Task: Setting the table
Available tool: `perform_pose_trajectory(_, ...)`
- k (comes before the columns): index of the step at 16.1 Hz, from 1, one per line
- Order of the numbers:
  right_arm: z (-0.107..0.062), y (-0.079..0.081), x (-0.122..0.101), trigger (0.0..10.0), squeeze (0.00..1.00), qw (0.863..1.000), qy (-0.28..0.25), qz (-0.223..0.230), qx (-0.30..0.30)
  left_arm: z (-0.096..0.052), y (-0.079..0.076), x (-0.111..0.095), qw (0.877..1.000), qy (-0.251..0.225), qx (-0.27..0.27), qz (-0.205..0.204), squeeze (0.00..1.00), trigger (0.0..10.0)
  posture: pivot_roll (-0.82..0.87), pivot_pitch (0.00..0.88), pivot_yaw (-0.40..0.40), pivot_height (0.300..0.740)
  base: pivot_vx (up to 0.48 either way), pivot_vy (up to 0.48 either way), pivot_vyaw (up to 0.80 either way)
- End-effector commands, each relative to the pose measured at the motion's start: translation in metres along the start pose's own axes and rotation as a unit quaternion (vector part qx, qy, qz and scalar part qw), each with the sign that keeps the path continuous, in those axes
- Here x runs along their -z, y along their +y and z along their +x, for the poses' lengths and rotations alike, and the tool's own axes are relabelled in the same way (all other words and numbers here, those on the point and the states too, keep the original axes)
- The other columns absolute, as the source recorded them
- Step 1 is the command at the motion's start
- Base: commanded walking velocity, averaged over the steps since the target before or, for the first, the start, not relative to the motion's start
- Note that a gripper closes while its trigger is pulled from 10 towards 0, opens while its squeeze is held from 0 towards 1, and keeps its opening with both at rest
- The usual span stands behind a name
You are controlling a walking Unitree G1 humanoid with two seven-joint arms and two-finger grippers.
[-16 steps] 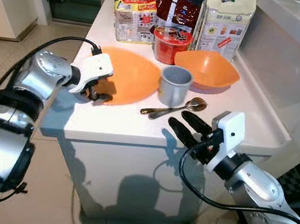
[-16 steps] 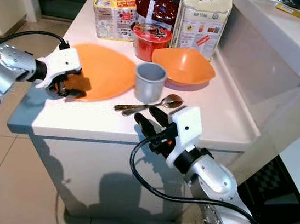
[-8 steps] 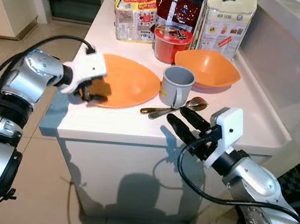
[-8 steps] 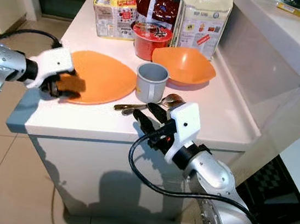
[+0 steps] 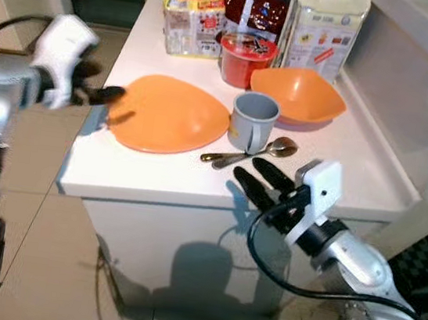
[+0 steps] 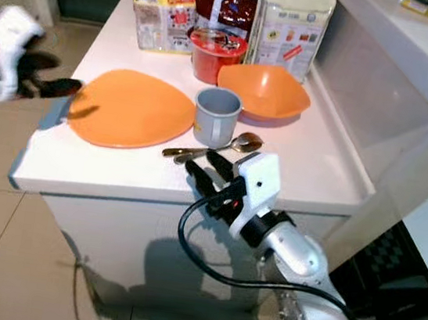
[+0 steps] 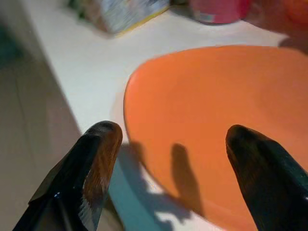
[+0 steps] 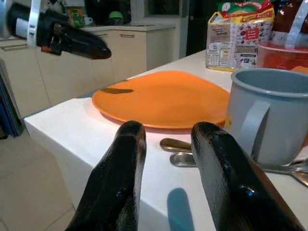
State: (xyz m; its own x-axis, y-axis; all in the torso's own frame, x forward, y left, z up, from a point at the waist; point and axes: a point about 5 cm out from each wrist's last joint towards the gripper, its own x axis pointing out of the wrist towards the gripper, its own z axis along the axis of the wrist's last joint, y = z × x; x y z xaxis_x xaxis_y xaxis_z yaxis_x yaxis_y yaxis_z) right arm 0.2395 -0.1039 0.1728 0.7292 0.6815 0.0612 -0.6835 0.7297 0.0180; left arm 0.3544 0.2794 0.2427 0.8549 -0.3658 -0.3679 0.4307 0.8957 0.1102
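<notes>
— What differs from half a second ago?

— My left gripper [image 5: 101, 86] has let go of the flat orange plastic plate [image 5: 171, 113] and pulled back off the white counter's [image 5: 157, 172] left edge. Its fingers stand well apart, blurred in the head views.

— And the plate?

— It lies flat on the counter, just left of the grey metal mug [image 5: 250, 121], which it nearly touches. Two metal spoons [image 5: 250, 153] lie in front of the mug; the orange plastic bowl [image 5: 297, 96] sits behind it to the right.

— Your right gripper?

— My right gripper [image 5: 262, 184] hovers over the counter's front edge, near the spoons, fingers slightly apart and holding nothing, much as before.
</notes>
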Motion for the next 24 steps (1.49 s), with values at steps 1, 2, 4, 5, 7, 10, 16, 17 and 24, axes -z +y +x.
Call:
perform_pose_trajectory(1, -0.002, 0.001, 0.003, 10.0, 0.0, 1.0, 0.0, 0.006, 0.005, -0.005, -0.006, 0.017, 0.995, 0.003, 0.014, -0.101, 0.23, 10.0, 0.07, 0.0, -0.008, 0.74, 0.0, 0.0, 0.0)
perform_pose_trajectory(2, -0.001, 0.002, 0.004, 10.0, 0.0, 1.0, 0.001, 0.009, 0.004, -0.005, -0.009, 0.024, 0.993, 0.002, 0.018, -0.119, 1.0, 10.0, 0.07, 0.0, -0.013, 0.74, 0.0, 0.0, 0.0)
perform_pose_trajectory(4, -0.001, 0.003, 0.007, 10.0, 0.0, 1.0, 0.005, 0.013, -0.002, -0.009, -0.014, 0.033, 0.984, -0.025, -0.003, -0.177, 1.0, 10.0, 0.07, 0.0, -0.025, 0.74, 0.0, 0.0, 0.0)
perform_pose_trajectory(5, 0.0, 0.004, 0.008, 10.0, 0.0, 1.0, 0.008, 0.015, -0.006, -0.011, -0.017, 0.036, 0.973, -0.036, -0.008, -0.227, 1.0, 10.0, 0.07, 0.0, -0.026, 0.74, 0.0, 0.0, 0.0)
perform_pose_trajectory(7, -0.001, 0.005, 0.01, 10.0, 0.0, 1.0, 0.011, 0.016, -0.01, -0.015, -0.024, 0.041, 0.968, -0.028, -0.002, -0.249, 1.0, 10.0, 0.07, 0.0, -0.027, 0.74, 0.0, 0.0, 0.0)
perform_pose_trajectory(10, -0.002, 0.006, 0.01, 10.0, 0.0, 1.0, 0.014, 0.018, -0.018, -0.017, -0.035, 0.059, 0.959, 0.004, -0.009, -0.282, 1.0, 10.0, 0.06, 0.0, -0.03, 0.74, 0.0, 0.0, 0.0)
perform_pose_trajectory(16, -0.003, 0.007, 0.009, 10.0, 0.0, 0.999, 0.013, 0.022, -0.019, -0.016, -0.042, 0.057, 0.938, -0.001, 0.001, -0.346, 1.0, 10.0, 0.06, 0.0, -0.022, 0.74, 0.0, 0.0, 0.0)
perform_pose_trajectory(17, -0.003, 0.007, 0.009, 10.0, 0.0, 1.0, 0.012, 0.023, -0.018, -0.015, -0.042, 0.056, 0.932, -0.008, 0.009, -0.361, 0.89, 10.0, 0.06, 0.0, -0.021, 0.74, 0.0, 0.0, 0.0)
perform_pose_trajectory(24, -0.004, 0.006, 0.009, 10.0, 0.0, 1.0, 0.011, 0.022, -0.012, -0.008, -0.046, 0.054, 0.923, -0.01, 0.014, -0.383, 0.0, 10.0, 0.05, 0.0, -0.012, 0.74, 0.0, 0.0, 0.0)
